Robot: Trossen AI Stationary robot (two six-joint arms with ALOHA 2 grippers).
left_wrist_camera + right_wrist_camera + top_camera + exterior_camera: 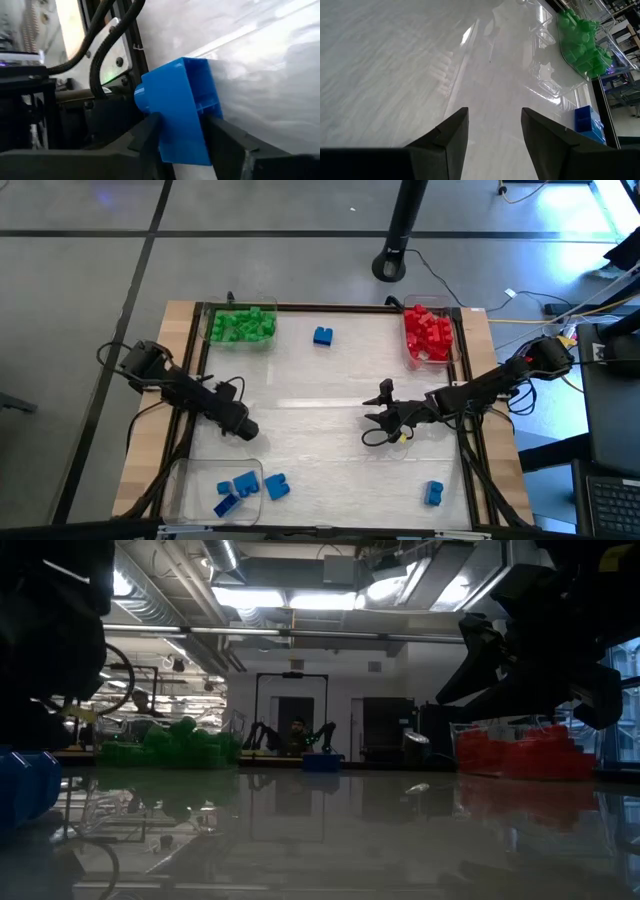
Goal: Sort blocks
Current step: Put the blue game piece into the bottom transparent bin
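My left gripper point(243, 428) is over the table's left half and is shut on a blue block point(180, 105), which the gripper hides in the high view. My right gripper point(375, 422) hangs open over the table's middle right, with nothing between its fingers point(495, 125). Green blocks point(242, 325) fill a clear tray at the far left. Red blocks point(428, 332) fill one at the far right. Blue blocks point(235, 488) lie in a clear tray at the near left. Loose blue blocks lie at the far middle point(322, 336), beside the near-left tray point(277, 486) and at the near right point(433, 493). My left gripper pinches the blue block between its two fingers, on two opposite side faces point(187, 142). The fingers slant downward at it. The block's stud point(141, 95) points sideways. Whether the block touches the table, I cannot tell.
The white tabletop point(320, 430) has a dark frame and wooden side strips. Cables run along the left edge by my left arm point(160, 380). Beyond the far edge stands a black stand foot point(390, 265).
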